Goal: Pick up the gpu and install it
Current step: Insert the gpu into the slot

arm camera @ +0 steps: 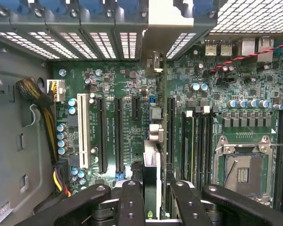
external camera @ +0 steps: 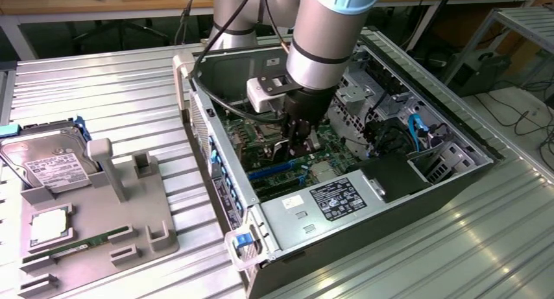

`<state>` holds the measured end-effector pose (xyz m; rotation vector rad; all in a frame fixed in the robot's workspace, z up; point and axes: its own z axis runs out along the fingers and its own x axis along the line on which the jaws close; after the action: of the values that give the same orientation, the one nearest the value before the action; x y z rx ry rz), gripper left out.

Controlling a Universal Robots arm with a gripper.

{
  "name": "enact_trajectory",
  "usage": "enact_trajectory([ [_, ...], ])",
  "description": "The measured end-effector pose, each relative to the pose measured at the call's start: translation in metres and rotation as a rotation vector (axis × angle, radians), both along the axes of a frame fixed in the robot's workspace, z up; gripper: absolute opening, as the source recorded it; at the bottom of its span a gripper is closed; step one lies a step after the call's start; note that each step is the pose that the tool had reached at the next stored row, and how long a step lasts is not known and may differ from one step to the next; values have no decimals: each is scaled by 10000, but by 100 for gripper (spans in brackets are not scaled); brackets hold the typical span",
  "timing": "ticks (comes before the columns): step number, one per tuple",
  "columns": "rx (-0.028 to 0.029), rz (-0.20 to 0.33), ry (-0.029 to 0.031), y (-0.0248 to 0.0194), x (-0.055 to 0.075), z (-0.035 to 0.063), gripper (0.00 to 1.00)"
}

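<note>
My gripper [external camera: 299,146] reaches down inside the open PC case [external camera: 450,127], just above the motherboard [external camera: 259,127]. It is shut on the gpu [arm camera: 152,165], a thin dark card seen edge-on between the two black fingers [arm camera: 132,202]. The card stands upright and runs lengthwise along the expansion slots, between two long black slots [arm camera: 119,134]. Its far end reaches the slotted rear wall [arm camera: 127,42] of the case, where a pale metal bracket [arm camera: 167,14] shows. Whether its edge sits in a slot I cannot tell. In the wrist view the gripper [arm camera: 153,202] sits over the card's near end.
An empty CPU socket [arm camera: 243,172] lies beside the slots, and a cable bundle [arm camera: 37,101] runs along the case wall. The power supply [external camera: 342,202] fills the near end of the case. On the exterior view's left, a grey fixture [external camera: 130,215] holds a hard drive [external camera: 48,159], a CPU [external camera: 50,224] and a RAM stick [external camera: 87,240].
</note>
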<state>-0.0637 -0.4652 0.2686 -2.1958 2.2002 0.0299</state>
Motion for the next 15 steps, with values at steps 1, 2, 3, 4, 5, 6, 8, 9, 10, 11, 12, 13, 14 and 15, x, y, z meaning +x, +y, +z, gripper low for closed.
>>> enact_trajectory([
  [1,-3,1,2,0,-1,-29,27],
  [2,-3,-1,1,-1,-7,-46,27],
  [3,-5,-1,2,-1,-24,-59,27],
  [4,-5,0,2,0,-37,-66,27],
  [5,-4,-1,2,0,-41,-86,27],
  [6,-3,0,1,0,-57,-105,27],
  [8,-5,0,2,-1,-80,-116,27],
  [9,-5,0,3,-1,-84,-118,27],
  [10,-5,1,3,0,-85,-119,27],
  [11,-3,0,3,0,-90,-120,27],
  [12,-1,-1,2,0,-94,-121,27],
  [13,-1,0,2,0,-94,-121,27],
  [14,0,1,4,0,-94,-121,27],
  [15,-2,0,17,0,-95,-121,27],
])
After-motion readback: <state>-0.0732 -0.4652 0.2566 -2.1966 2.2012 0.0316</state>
